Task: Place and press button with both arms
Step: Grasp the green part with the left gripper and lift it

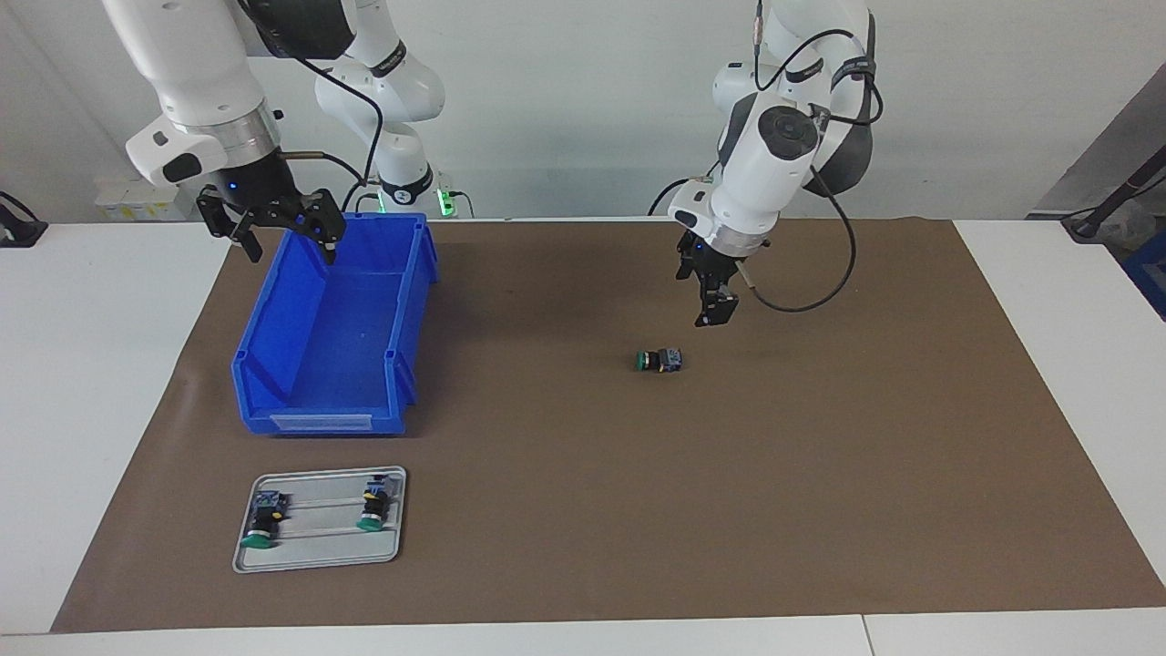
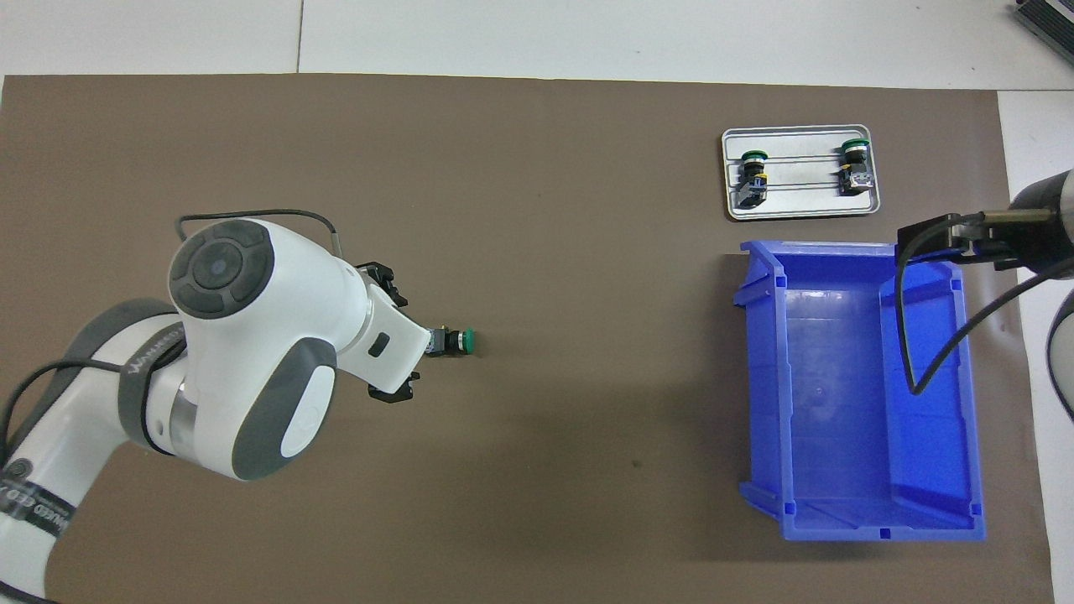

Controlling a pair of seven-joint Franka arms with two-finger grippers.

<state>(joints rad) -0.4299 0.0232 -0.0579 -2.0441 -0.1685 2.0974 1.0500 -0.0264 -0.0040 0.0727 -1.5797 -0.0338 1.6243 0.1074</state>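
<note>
The button (image 1: 659,361) (image 2: 454,341) lies on its side on the brown mat, its green cap pointing toward the right arm's end of the table. My left gripper (image 1: 716,308) (image 2: 401,340) hangs open in the air over the mat beside the button's contact-block end, not touching it and holding nothing. My right gripper (image 1: 287,239) (image 2: 946,237) waits open and empty over the rim of the blue bin (image 1: 319,422) (image 2: 856,524).
A small metal tray (image 1: 319,563) (image 2: 797,214) lies farther from the robots than the bin and holds two similar green-capped buttons (image 1: 264,524) (image 1: 373,508) (image 2: 753,176) (image 2: 856,168). Nothing is inside the bin.
</note>
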